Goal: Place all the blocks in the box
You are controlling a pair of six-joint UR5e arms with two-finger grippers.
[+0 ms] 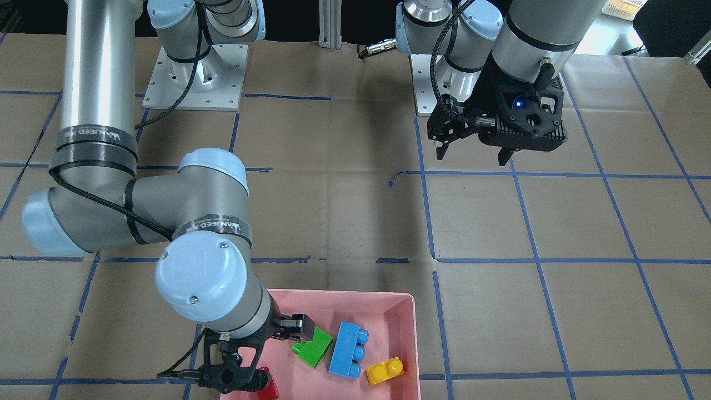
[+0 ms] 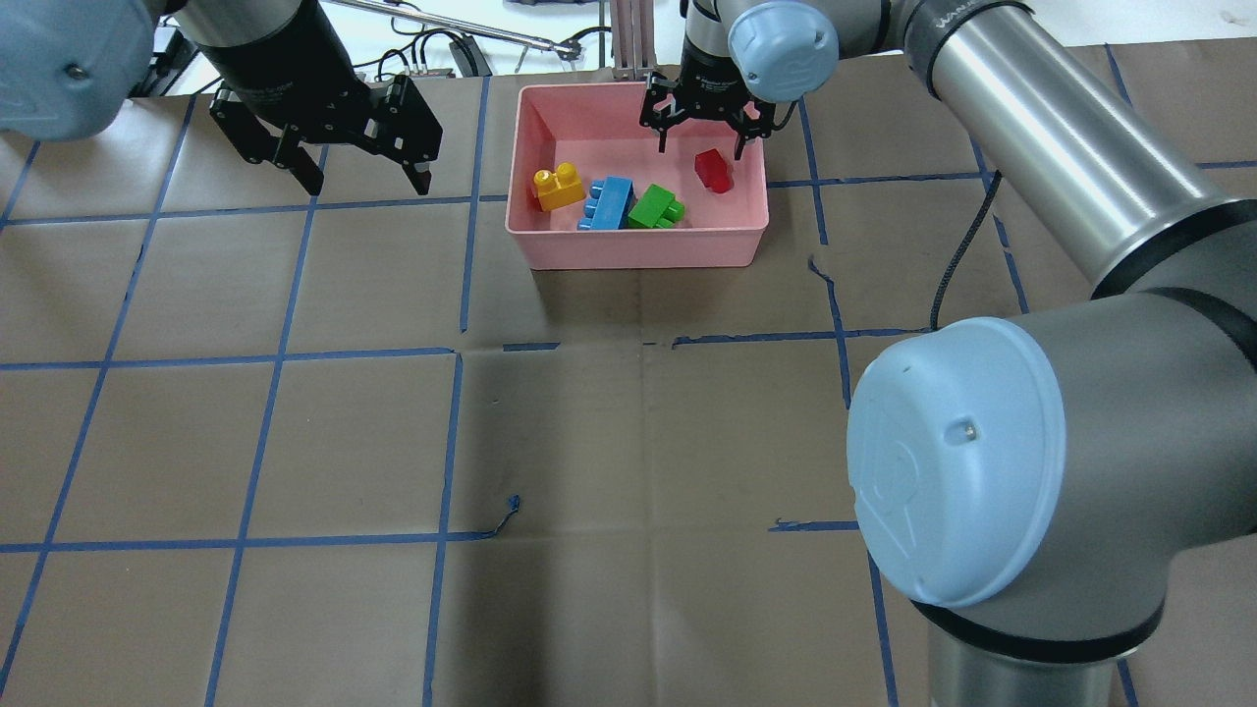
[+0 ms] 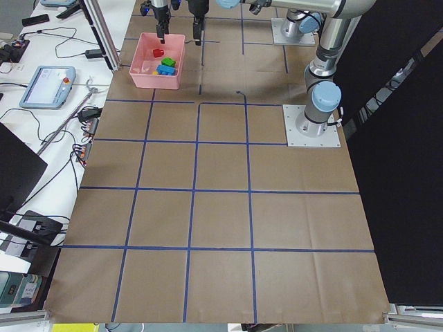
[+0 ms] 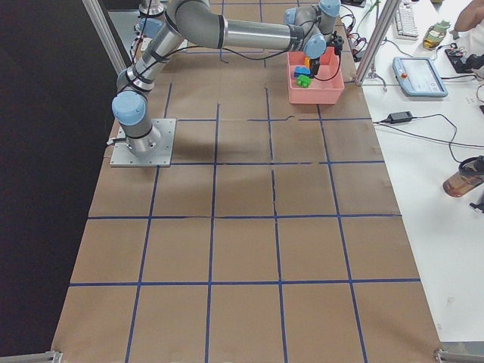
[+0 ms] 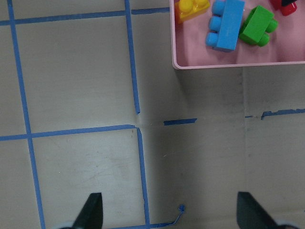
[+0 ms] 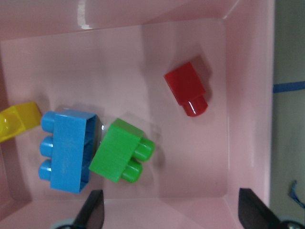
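Note:
The pink box [image 2: 638, 245] stands at the table's far middle. All four blocks lie inside it: yellow [image 2: 558, 187], blue [image 2: 609, 202], green [image 2: 654, 207] and red [image 2: 712, 170]. My right gripper [image 2: 702, 147] is open and empty, hovering over the box's far right part just above the red block. The right wrist view shows the red [image 6: 187, 88], green [image 6: 121, 151], blue [image 6: 69, 149] and yellow [image 6: 19, 120] blocks on the box floor below the gripper [image 6: 174, 212]. My left gripper [image 2: 368, 182] is open and empty, above bare table to the box's left.
The table is brown paper with a blue tape grid. An aluminium post [image 2: 633, 39] stands just behind the box. A loose curl of blue tape [image 2: 511, 506] lies on the paper. The arm bases [image 1: 194, 78] sit at the robot's side of the table.

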